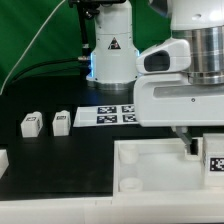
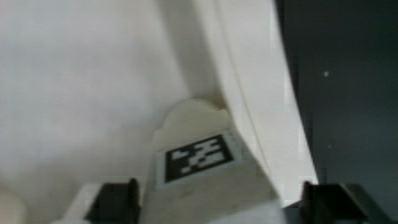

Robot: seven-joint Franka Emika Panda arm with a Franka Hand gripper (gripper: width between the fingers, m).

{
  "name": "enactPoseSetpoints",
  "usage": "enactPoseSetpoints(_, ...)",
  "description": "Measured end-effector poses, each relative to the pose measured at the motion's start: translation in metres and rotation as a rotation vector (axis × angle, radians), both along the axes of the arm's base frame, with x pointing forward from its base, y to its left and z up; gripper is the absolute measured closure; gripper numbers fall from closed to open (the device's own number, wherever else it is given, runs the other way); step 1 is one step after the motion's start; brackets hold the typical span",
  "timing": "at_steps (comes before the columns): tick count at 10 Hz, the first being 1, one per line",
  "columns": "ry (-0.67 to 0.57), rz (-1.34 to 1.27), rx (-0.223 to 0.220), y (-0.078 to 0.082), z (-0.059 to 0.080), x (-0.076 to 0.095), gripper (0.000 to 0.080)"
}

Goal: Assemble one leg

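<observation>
Leg [image 2: 199, 152] down at a corner of the white panel [image 1: 160, 165], tag facing the wrist camera; apparently being seated, not confirmed locked. Gripper [image 2: 219, 203] straddling it, fingers [image 2: 118, 201] apart on either side, contact unclear. Two spare legs [image 1: 31, 123], [image 1: 61, 121] well apart on the black table [image 1: 50, 165]. Marker board [image 1: 116, 115] behind; nothing blocking.

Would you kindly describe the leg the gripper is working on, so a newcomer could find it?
Find the large white panel at the front of the black table. The leg stands at its corner on the exterior view's right, under the gripper. Two similar legs sit apart on the table.
</observation>
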State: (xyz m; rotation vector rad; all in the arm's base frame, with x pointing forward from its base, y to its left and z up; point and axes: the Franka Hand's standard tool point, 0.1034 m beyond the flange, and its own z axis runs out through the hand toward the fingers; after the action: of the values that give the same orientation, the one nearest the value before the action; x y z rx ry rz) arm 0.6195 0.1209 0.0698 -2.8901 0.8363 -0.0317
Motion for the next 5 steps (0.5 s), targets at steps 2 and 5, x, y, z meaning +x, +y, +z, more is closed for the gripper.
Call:
enactPoseSetpoints(2, 0.037, -0.271, 0.028, -0.0007, -0.001, -0.0011, 0.0502)
enactPoseSetpoints(5, 0.114, -0.821, 0.104, 0.0011, 0.0012, 0.0013, 0.0504)
